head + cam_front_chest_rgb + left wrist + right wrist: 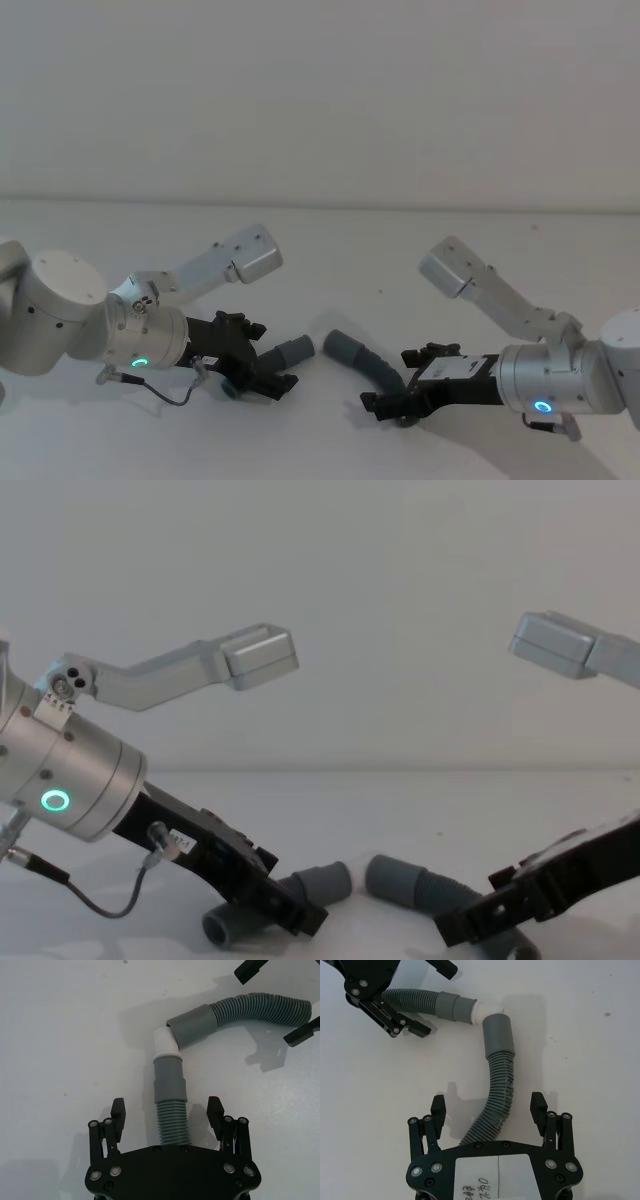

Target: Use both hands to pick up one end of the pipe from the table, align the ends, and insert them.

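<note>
The fingers (118, 1111) of the black plastic two-finger left gripper (166, 1109) are standing wide apart, straddling the ribbed end of a short dark-grey flexible hose piece (171, 1122) without touching it. That piece is lying on the plain white matt table (60, 1035). Its smooth grey cuff (169, 1082) is ending in a white tip (165, 1042) just beside the wider grey cuff (192, 1025) of the second curved ribbed hose piece (499, 1095). The black right gripper (488, 1105) is straddling that one, its fingers (538, 1105) equally wide.

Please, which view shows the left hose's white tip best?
Left wrist view: the white tip lies central, ahead of the open left gripper. The right gripper's wrist view shows it farther off; head and chest, too small to tell.
</note>
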